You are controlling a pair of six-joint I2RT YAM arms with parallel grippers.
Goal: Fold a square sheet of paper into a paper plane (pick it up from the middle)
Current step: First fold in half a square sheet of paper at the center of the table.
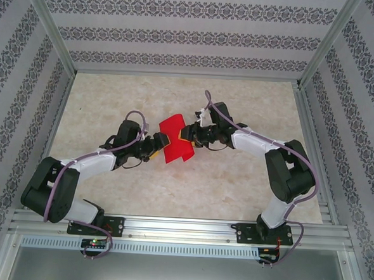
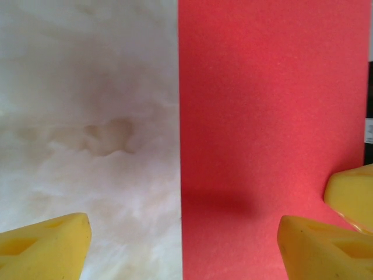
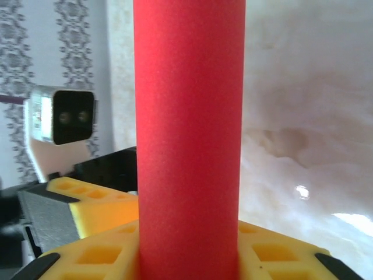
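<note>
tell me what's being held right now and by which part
The right gripper pinches the square sheet of paper across its middle, which bows the sheet; the left gripper is open and holds nothing.

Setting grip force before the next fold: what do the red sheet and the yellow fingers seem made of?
Red sheet: thin paper, matte, finely grained, curling smoothly without cracking. Yellow fingers: probably moulded plastic or firm foam, dull finish, with square recessed pockets; which one is unclear.
</note>
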